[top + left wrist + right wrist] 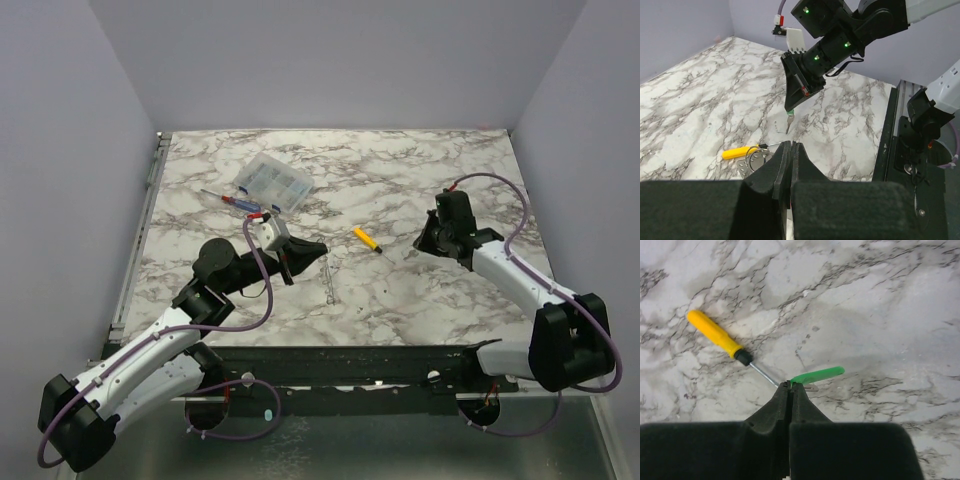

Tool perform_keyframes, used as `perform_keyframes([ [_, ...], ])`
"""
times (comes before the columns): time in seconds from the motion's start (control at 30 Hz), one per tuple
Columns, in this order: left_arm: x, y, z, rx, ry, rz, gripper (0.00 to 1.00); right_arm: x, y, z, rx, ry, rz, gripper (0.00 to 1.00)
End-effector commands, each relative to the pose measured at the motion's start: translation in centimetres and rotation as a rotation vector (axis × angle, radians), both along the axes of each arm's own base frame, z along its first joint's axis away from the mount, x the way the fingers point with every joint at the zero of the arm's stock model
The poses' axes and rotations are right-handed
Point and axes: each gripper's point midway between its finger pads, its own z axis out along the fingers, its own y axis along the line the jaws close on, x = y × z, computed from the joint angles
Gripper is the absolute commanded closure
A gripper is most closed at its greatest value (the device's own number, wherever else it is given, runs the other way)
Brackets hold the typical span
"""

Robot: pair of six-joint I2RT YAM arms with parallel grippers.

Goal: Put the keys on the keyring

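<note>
My right gripper (790, 385) is shut on the key (817, 375), pinching it where the bright green head meets the small metal blade. In the left wrist view this gripper (790, 110) hangs tip-down over the marble with the key (789, 116) at its tip. My left gripper (791, 145) is shut. The keyring (756, 158), a thin grey loop with a holed metal tag, sticks out left of its fingertips and is partly hidden behind them. In the top view the left gripper (312, 252) and the right gripper (422, 247) face each other, well apart.
A yellow screwdriver (367, 238) lies on the marble table (400, 180) between the grippers; it also shows in the right wrist view (715, 334). A clear compartment box (272, 180) and a red-and-blue screwdriver (235, 200) lie behind the left gripper. Purple walls enclose the table.
</note>
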Motion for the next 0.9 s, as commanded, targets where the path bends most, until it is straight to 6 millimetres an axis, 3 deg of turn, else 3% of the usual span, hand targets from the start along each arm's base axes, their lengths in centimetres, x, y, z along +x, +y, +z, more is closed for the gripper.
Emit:
perform_keyframes([
  [0.0,0.2,0.0,1.9,-0.022,-0.037,0.012,1.00,-2.8,2.5,-1.2,0.092,0.102,0.163,0.99],
  [0.2,0.2,0.0,1.9,-0.021,-0.034,0.013,1.00,-4.1,2.0,-4.8,0.040,0.206,0.154,0.99],
  [0.33,0.2,0.0,1.9,-0.021,-0.035,0.011,1.00,-3.9,2.3,-5.5,0.055,0.189,0.157,0.99],
  [0.5,0.1,0.0,1.9,-0.021,-0.035,0.009,1.00,-2.6,2.4,-5.5,0.042,0.155,0.155,0.88],
  [0.6,0.1,0.0,1.9,-0.020,-0.037,0.010,1.00,-2.1,2.3,-5.7,0.030,0.165,0.154,0.74],
  [0.73,0.1,0.1,1.9,-0.017,-0.041,0.013,1.00,-1.8,2.4,-5.2,0.027,0.153,0.158,0.45],
  [0.87,0.1,0.1,1.9,-0.016,-0.041,0.014,1.00,-2.1,2.1,-4.5,0.005,0.145,0.162,0.39],
])
